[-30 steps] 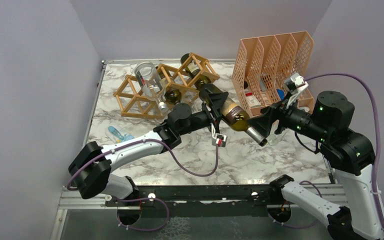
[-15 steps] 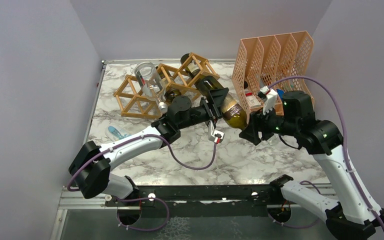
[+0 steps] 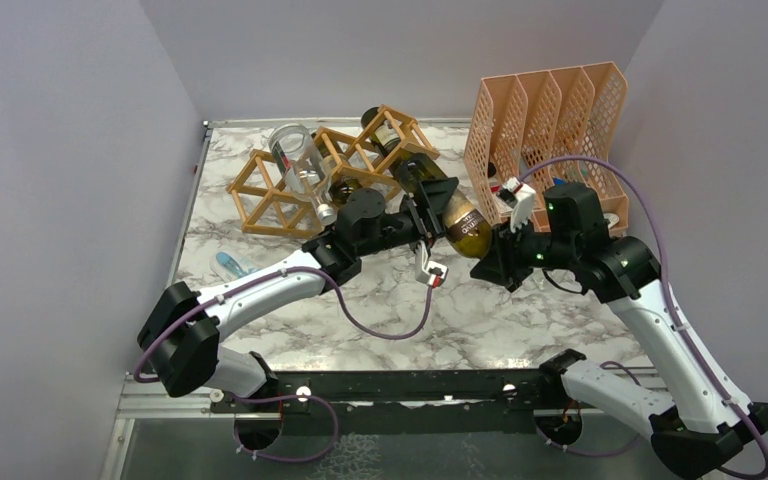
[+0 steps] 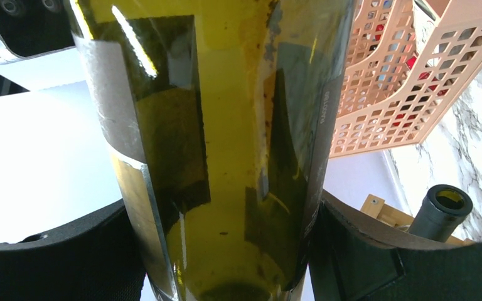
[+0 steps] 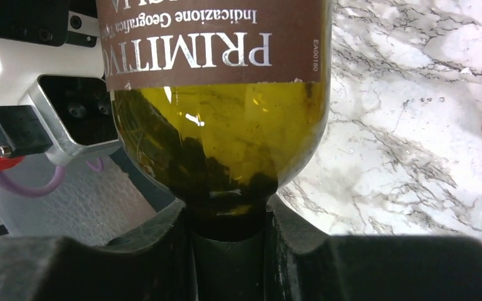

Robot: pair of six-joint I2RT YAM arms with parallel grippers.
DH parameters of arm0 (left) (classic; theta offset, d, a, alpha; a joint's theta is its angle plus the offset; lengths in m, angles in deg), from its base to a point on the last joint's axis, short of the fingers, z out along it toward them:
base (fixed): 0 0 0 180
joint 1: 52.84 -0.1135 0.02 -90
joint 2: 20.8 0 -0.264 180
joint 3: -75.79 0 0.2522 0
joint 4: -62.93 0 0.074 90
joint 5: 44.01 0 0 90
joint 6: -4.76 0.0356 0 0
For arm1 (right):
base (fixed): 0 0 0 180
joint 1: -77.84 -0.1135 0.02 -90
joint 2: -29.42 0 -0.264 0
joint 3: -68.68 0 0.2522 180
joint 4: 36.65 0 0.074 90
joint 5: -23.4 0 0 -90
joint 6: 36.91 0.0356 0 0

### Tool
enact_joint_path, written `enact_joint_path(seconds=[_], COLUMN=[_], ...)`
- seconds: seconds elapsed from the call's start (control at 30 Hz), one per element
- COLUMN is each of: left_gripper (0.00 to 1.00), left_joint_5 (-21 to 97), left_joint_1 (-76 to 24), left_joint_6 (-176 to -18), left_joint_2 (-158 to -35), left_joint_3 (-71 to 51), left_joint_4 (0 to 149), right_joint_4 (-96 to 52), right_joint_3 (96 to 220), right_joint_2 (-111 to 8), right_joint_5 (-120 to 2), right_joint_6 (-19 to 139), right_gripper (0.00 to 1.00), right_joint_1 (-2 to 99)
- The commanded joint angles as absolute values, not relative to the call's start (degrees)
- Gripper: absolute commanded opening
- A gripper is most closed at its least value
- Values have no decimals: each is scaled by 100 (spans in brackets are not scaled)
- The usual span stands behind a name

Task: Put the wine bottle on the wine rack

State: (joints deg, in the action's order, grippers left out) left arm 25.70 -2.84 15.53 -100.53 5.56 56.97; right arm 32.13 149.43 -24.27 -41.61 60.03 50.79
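A: State of right tool (image 3: 498, 258)?
B: Clenched on bottle (image 3: 460, 225) neck; left tool (image 3: 428, 218) grasping its body, mid-frame, just lower right of rack (image 3: 280, 195).
A: Risk?
B: Could slip under opposed pulls; could clip racked bottles (image 3: 392, 138) going in.

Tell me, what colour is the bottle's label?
The label is brown with silver lettering; clearest in right wrist view.

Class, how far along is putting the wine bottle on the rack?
Done: the brown-labelled green glass wine bottle is lifted. In hand: left gripper clamps its body, right gripper its neck. Left: laying it in a free cell of the light-brown wooden lattice wine rack.
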Motion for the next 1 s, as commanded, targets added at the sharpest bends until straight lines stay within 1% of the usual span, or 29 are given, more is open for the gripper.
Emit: enact_joint_path(seconds=[0.0,0.03,0.13,0.17,0.2,0.23,0.27,0.47,0.57,0.67,0.83,0.9,0.97], left_gripper=[0,0,0,28,60,89,98,99,99,99,98,98,99], left_joint_5=[2492,2512,2588,2613,2641,2674,2709,2973,3053,3277,4591,5070,5233], left_joint_1=[-232,-233,-233,-234,-234,-233,-234,-227,-231,-224,-225,-232,-232], left_joint_6=[1365,1309,1088,1071,1073,1069,1061,1045,567,-677,-3866,-4713,-5183], left_joint_2=[-9911,-9912,-9898,-9900,-9893,-9891,-9893,-9863,-9808,-9713,-9733,-9807,-9845], left_joint_3=[132,110,103,123,180,213,244,430,382,96,-914,-1245,-1398], left_joint_4=[5116,5127,5138,5138,5131,5134,5138,5138,5132,5125,5077,5077,5077], right_joint_4=[2792,2712,2466,2402,2350,2315,2278,2224,2199,2180,2202,2322,2473], right_joint_3=[14911,14952,15113,15171,15225,15285,15336,15475,15514,15523,15346,15287,15223], right_joint_2=[-2398,-2347,-2143,-2098,-2061,-2037,-2014,-1940,-1924,-1959,-2069,-2142,-2179], right_joint_5=[-4348,-4541,-4950,-5004,-5064,-5142,-5242,-6261,-6445,-6264,-5932,-5769,-5492], right_joint_6=[6254,6319,6482,6506,6529,6569,6594,6868,6934,6922,6880,6818,6683], right_gripper=[9,2,1,1,1,1,1,1,1,1,1,1,1], right_joint_1=[5074,5071,5072,5068,5070,5072,5068,5069,5068,5069,5069,5069,5070])
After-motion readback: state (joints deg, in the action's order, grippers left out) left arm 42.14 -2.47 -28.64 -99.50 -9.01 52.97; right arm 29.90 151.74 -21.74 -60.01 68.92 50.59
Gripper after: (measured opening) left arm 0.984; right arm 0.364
